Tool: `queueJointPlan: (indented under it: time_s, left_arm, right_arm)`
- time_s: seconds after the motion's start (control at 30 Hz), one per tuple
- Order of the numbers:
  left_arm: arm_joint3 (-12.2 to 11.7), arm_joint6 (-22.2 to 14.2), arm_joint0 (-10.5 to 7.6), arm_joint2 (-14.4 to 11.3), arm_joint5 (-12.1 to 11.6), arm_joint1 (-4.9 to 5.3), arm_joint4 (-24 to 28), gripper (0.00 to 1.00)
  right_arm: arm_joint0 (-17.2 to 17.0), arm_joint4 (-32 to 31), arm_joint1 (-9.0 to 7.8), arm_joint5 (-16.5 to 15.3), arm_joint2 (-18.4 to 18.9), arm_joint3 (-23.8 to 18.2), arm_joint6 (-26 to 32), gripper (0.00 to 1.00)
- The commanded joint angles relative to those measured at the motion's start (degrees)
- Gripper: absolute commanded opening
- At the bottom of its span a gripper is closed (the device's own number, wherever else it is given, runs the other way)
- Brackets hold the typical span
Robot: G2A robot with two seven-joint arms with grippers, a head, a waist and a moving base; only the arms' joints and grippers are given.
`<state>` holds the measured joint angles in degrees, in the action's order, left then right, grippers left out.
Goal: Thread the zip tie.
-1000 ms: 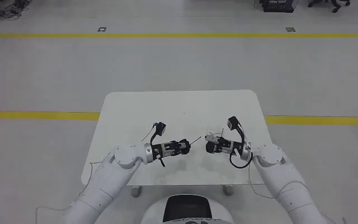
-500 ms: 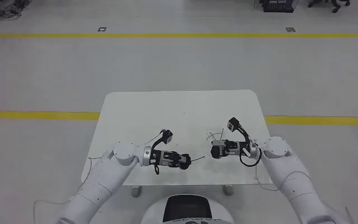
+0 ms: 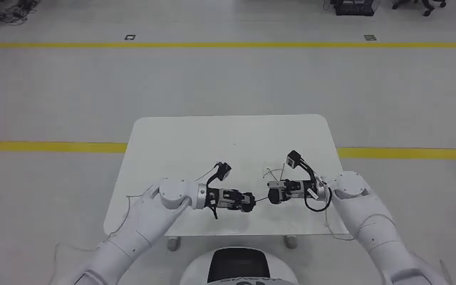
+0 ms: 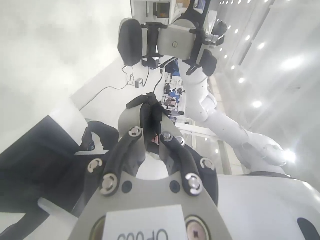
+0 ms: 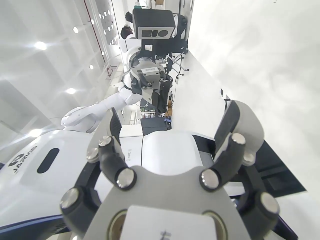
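Fingers [image 4: 150, 112] of the left gripper [image 3: 247, 201]: two, black-padded tips on grey metal links with bright rivets, clenched together. As far as the top view tells, they grasp one end of the zip tie. Fingers [image 5: 231, 119] of the right gripper [image 3: 273, 192]: two, same build, spread wide apart, released.

Item 1, quantity one: thin black plastic zip tie [image 3: 261, 199], a straight, very narrow strip.
- Position: held clear of the worktop, above its near edge, about midway along that edge, between the two grippers.
- Long axis: roughly along the near edge, slightly slanted.
- Pointing: the free end points away from the left gripper toward the right gripper and ends just beside the right gripper's fingertips. Whether it touches them cannot be told.
- Which end is head and which is tail: too small to tell.

Item 2, quantity one: white rectangular worktop [image 3: 214, 135] with rounded corners and a smooth, plain surface. Both grippers sit over its near half, tip facing tip, near each other.

Item 3, quantity two: yellow floor stripes [image 3: 71, 45], flat and straight on pale grey floor, parallel to the worktop's far edge.
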<state>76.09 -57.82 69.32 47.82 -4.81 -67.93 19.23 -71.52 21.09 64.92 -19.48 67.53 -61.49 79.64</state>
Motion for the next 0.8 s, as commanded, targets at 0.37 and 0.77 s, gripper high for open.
queueJointPlan:
  time_s: [0.37, 0.77]
  left_arm:
    - [-0.1, 0.5, -0.10, -0.3, -0.1, -0.11, 0.2, 0.00]
    - [-0.1, 0.5, -0.10, -0.3, -0.1, -0.11, 0.2, 0.00]
  right_arm:
    - [-0.7, 0.8, -0.02, 0.3, 0.0, -0.5, -1.3, 1.00]
    - [1.4, 10.5, -2.00, 0.0, -5.9, 2.4, 0.0, 1.00]
